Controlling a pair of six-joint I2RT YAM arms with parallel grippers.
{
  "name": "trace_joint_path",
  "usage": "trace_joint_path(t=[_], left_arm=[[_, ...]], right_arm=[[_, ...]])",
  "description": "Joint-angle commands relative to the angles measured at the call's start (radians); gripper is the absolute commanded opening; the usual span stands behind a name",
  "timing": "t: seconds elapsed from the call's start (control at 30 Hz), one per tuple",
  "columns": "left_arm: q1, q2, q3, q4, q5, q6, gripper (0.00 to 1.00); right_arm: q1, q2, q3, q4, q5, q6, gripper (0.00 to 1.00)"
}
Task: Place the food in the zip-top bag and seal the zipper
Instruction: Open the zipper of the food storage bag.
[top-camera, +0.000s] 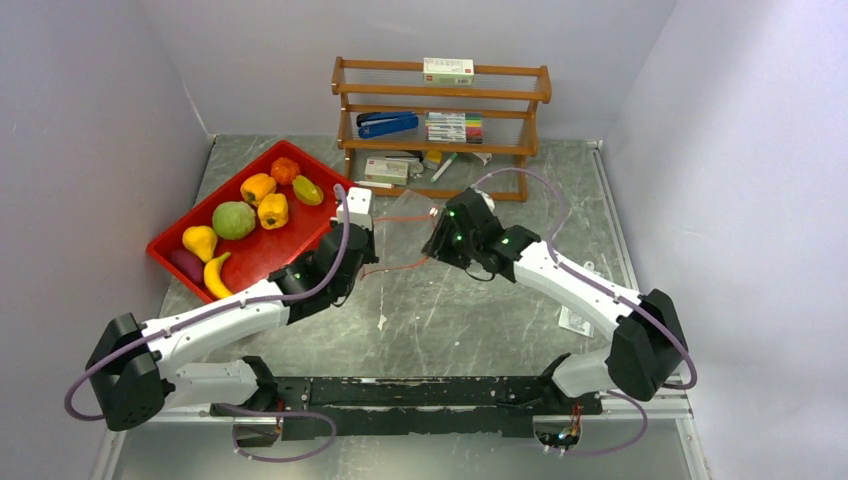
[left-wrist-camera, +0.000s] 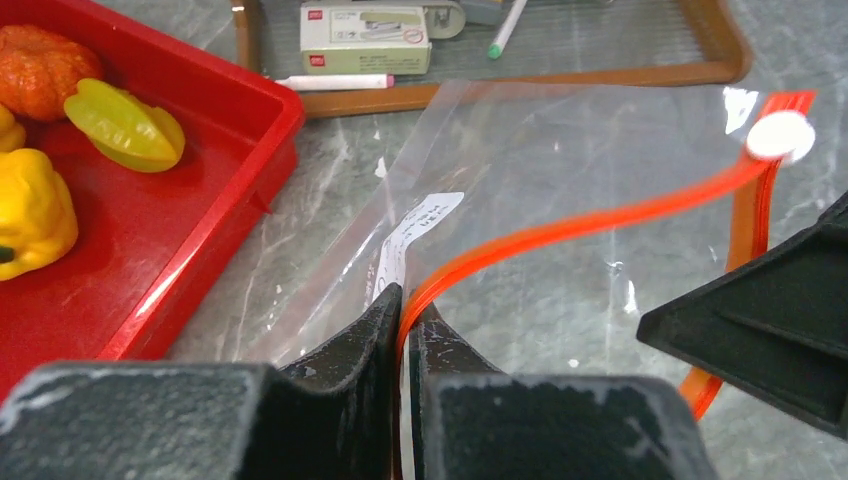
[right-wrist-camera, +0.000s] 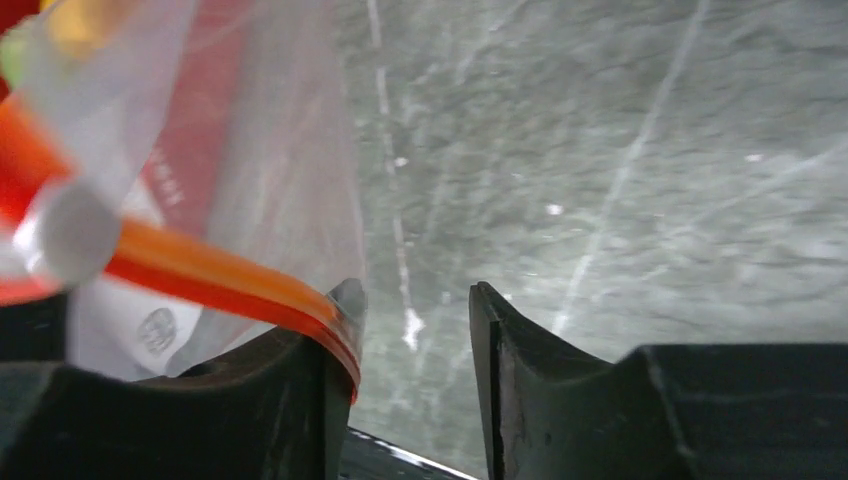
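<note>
The clear zip-top bag (top-camera: 405, 212) hangs from my left gripper, between my two grippers, with nothing inside it. Its red-orange zipper (left-wrist-camera: 600, 215) runs across the mouth to a white slider (left-wrist-camera: 781, 135). My left gripper (left-wrist-camera: 405, 310) is shut on the zipper's end, beside the white label (left-wrist-camera: 415, 230). My right gripper (right-wrist-camera: 415, 300) is open, and the zipper (right-wrist-camera: 200, 270) rests over its left fingertip (right-wrist-camera: 345, 300) with nothing between the jaws. The food sits in the red tray (top-camera: 300, 245): yellow pepper (top-camera: 272, 210), orange pepper (top-camera: 257, 187), green fruit (top-camera: 233, 219), banana (top-camera: 215, 275) and pear (top-camera: 199, 241).
A wooden shelf (top-camera: 440, 125) at the back holds a blue stapler (top-camera: 388, 123), markers and small boxes. Its base frame (left-wrist-camera: 560, 82) lies just behind the bag. The tray's near wall (left-wrist-camera: 215, 235) stands close to the left of the bag. Grey walls close in both sides.
</note>
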Motion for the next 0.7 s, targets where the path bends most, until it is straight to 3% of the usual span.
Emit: trace_joint_path(t=[0.0,0.13,0.3,0.5,0.6,0.67], left_arm=[[-0.002,0.015,0.018,0.016,-0.056,-0.014,0.07],[-0.007,0.011,0.007,0.03,-0.068,-0.014,0.07],[-0.009,0.033,-0.004,0.022,-0.105,-0.098,0.07],[-0.016,0.027,-0.033,0.051,-0.092,-0.153,0.07],[-0.016,0.009,-0.042,0.057,-0.09,-0.179,0.07],[-0.015,-0.004,-0.049,0.054,-0.116,-0.187,0.07]], right_arm=[[0.071,0.049,0.046,0.124,0.019,0.192,0.49],[0.089,0.113,0.076,0.098,0.077,0.319,0.52],[0.124,0.127,0.052,0.108,0.138,0.505,0.48],[0.168,0.139,0.035,0.142,0.217,0.588,0.5],[0.168,0.171,0.018,0.19,0.196,0.575,0.42],[0.169,0.188,0.013,0.205,0.188,0.528,0.24]])
